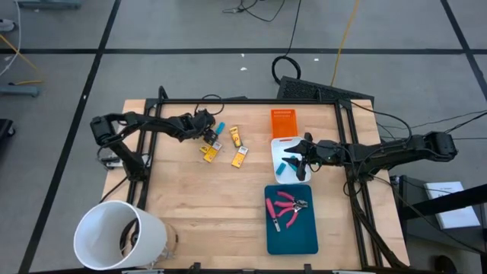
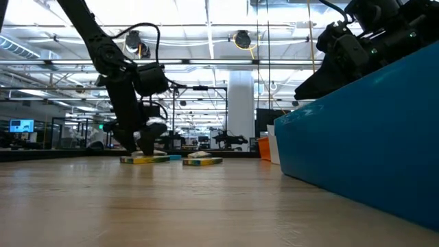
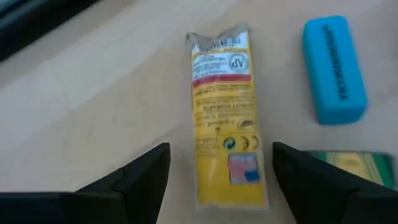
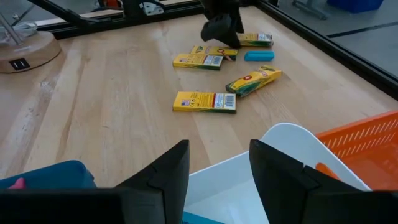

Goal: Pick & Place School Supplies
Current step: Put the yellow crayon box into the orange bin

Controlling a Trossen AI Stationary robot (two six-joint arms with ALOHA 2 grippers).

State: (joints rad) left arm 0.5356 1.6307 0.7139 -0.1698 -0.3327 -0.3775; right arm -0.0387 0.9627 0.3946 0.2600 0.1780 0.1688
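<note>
My left gripper (image 1: 207,137) (image 3: 221,180) is open and low over the far-left group of supplies. Its fingers stand on either side of a yellow crayon pack (image 3: 227,112) that lies flat on the table, without touching it. A light-blue eraser (image 3: 334,68) (image 1: 220,127) lies beside that pack, and other yellow packs (image 1: 240,157) (image 4: 204,101) lie flat nearby. My right gripper (image 1: 301,157) (image 4: 219,168) is open above the white tray (image 1: 278,146), where a light-blue piece (image 1: 283,167) lies. Pink-handled tools (image 1: 289,207) lie in the teal tray (image 1: 304,242).
An orange tray (image 1: 282,123) sits at the far side of the white tray. A big white bucket (image 1: 122,236) stands at the near-left corner. In the low view the teal tray's wall (image 2: 370,137) fills the right side. Bare wood lies between the packs and the near edge.
</note>
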